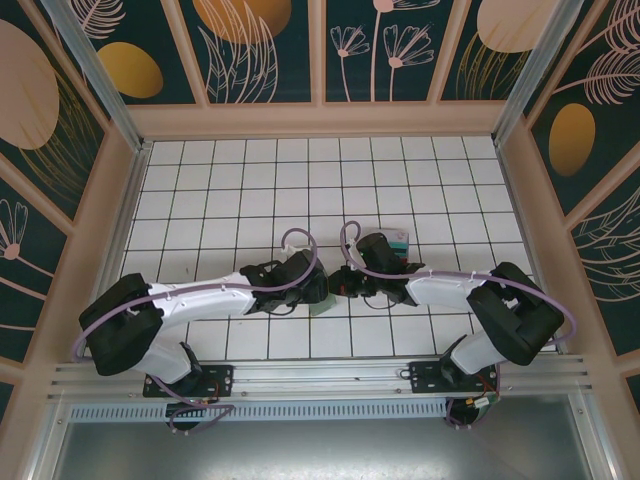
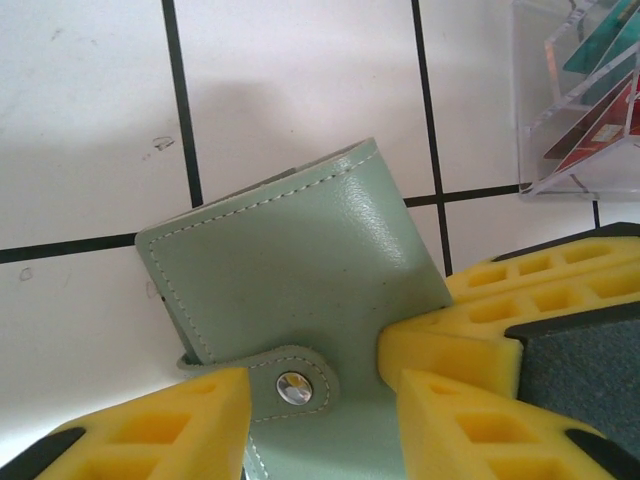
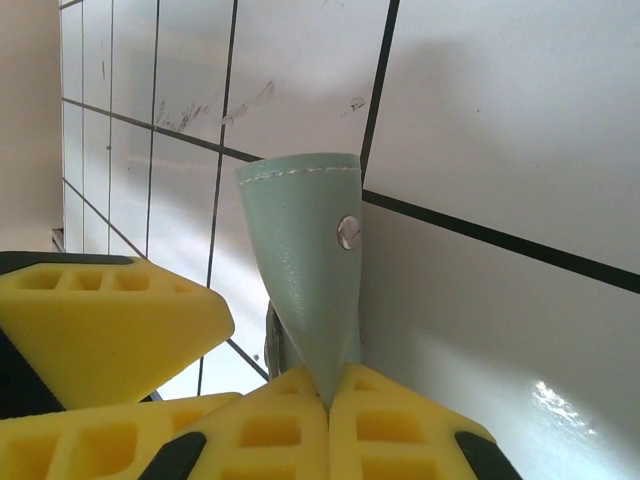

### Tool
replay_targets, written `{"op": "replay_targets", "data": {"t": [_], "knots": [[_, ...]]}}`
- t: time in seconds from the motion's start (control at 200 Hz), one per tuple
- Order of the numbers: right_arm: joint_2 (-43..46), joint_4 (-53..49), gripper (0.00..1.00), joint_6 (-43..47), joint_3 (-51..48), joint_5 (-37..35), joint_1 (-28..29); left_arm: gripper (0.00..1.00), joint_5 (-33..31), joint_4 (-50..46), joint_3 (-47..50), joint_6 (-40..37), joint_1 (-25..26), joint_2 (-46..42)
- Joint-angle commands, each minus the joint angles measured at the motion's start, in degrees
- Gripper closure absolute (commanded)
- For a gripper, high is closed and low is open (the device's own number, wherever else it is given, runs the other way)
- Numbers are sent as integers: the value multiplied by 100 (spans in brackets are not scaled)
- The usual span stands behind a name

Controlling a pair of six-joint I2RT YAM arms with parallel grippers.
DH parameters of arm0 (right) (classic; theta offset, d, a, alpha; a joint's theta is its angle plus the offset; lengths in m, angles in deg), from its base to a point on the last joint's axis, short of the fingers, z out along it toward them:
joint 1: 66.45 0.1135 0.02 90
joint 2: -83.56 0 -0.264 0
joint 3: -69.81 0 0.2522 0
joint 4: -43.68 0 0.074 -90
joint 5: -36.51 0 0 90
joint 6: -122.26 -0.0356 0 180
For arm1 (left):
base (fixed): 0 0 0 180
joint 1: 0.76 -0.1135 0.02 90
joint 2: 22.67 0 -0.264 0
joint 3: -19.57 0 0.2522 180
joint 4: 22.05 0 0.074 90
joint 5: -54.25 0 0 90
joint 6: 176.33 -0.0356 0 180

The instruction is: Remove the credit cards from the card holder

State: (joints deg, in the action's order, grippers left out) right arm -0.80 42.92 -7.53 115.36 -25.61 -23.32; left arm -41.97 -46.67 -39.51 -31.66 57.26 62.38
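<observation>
White tiled worktop (image 1: 230, 190). In the centre of the left wrist view, the card holder (image 2: 300, 270) is snapped shut. The half-open left pincer (image 2: 322, 405) is closing on it. The right pincer (image 3: 330, 395) is closed tight on its edge. The credit cards (image 2: 600, 60) stand in a clear rack (image 2: 530, 120), upper right.

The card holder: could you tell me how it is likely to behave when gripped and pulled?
Probably floppy: the card holder looks like soft stitched leather, and its edge twists where the right gripper pinches it. Likely light, being thin. The grained surface should resist slipping.
</observation>
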Motion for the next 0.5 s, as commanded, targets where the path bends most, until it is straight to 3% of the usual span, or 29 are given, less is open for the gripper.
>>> {"op": "replay_targets", "data": {"t": [0.0,0.32,0.405,0.495], "knots": [[105,151,100,-20,161,128,63,59,-10,-65,-188,-79,-8,313],[139,107,100,6,170,104,63,68,-311,-636,-319,-18,-10,746],[146,116,100,-2,170,102,63,74,-463,-822,-379,-1,-5,800],[142,107,100,-4,170,95,63,88,-572,-930,-423,8,-9,764]]}}
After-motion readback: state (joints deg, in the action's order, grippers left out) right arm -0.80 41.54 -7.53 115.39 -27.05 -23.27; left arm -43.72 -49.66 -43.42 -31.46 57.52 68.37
